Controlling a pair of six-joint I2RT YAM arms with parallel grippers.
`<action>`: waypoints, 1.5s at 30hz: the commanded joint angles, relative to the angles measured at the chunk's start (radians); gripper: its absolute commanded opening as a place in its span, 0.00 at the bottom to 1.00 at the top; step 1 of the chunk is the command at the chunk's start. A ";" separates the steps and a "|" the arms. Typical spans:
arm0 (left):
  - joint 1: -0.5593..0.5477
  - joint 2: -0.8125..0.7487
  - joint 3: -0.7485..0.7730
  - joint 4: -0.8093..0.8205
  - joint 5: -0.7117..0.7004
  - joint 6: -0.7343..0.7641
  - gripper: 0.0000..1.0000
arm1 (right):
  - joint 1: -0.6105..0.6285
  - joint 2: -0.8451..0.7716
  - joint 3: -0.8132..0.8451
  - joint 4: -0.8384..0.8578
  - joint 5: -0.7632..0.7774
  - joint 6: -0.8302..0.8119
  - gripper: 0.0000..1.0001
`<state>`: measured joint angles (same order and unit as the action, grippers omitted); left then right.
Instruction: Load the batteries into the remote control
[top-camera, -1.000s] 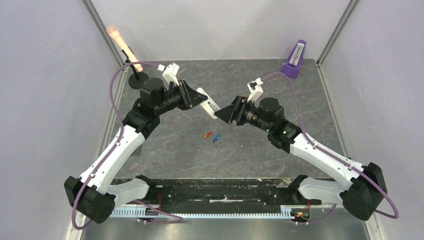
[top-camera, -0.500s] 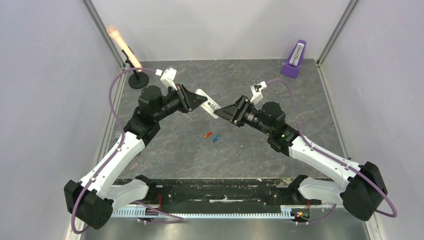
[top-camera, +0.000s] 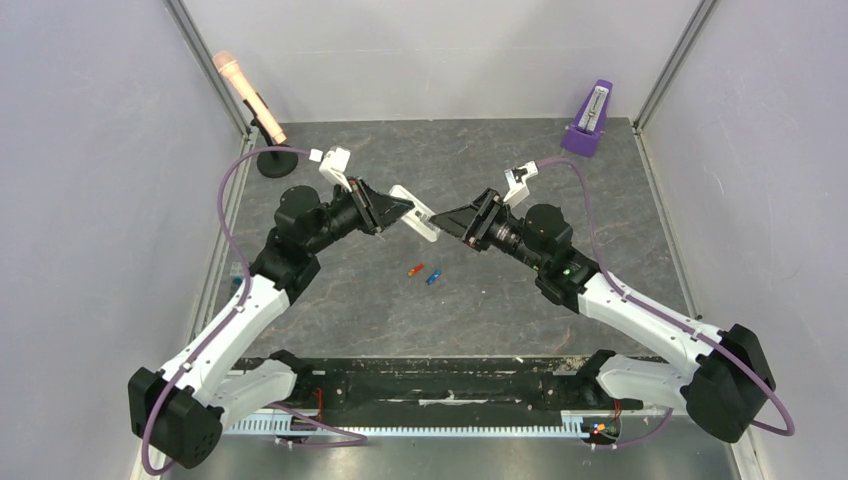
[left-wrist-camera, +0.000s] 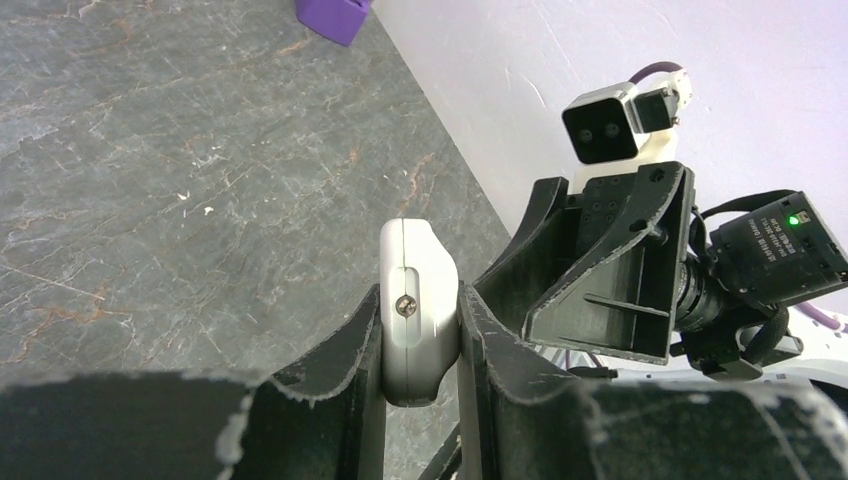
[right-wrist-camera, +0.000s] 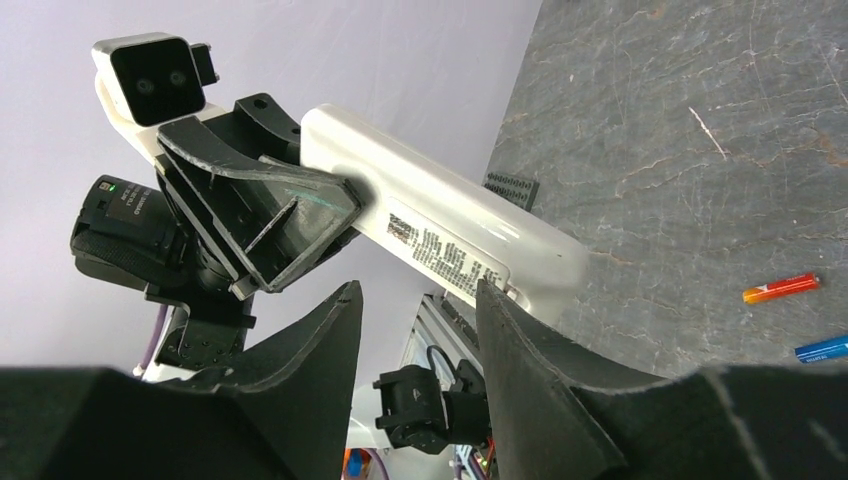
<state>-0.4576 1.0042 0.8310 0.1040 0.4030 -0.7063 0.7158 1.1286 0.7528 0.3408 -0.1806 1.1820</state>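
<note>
- the left gripper (left-wrist-camera: 418, 305) is clamped on the remote control (right-wrist-camera: 440, 225) and holds it in the air above the surface (top-camera: 520, 300).
- the right gripper (right-wrist-camera: 415, 295) stands part open at the remote control's free end, with nothing in its grasp.
- the red-orange battery (top-camera: 413, 269) and the blue battery (top-camera: 434, 276) lie side by side on the surface, so all the loading is left to do.

The dark, grey-veined counter (top-camera: 480, 310) carries two small cells lying close together a little toward 6 o'clock of its middle, the red-orange battery (top-camera: 414, 269) on the 9 o'clock side of the blue battery (top-camera: 434, 276). A purple metronome (top-camera: 590, 118) stands upright in the 1 o'clock corner. A round-footed black microphone stand (top-camera: 277, 160) sits in the 11 o'clock corner, holding a peach microphone (top-camera: 247, 92) tilted.
</note>
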 joint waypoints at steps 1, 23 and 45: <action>-0.001 -0.037 0.007 0.085 0.015 -0.010 0.02 | -0.002 -0.011 0.013 0.026 0.022 0.014 0.48; -0.001 -0.055 0.007 0.108 0.041 -0.013 0.02 | -0.003 0.026 0.016 0.030 0.010 0.041 0.50; -0.001 -0.033 -0.012 0.275 0.119 -0.170 0.02 | -0.007 0.066 -0.116 0.373 -0.067 0.188 0.49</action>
<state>-0.4423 0.9791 0.7952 0.2420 0.4049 -0.7742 0.7010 1.1652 0.6559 0.6125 -0.1989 1.3384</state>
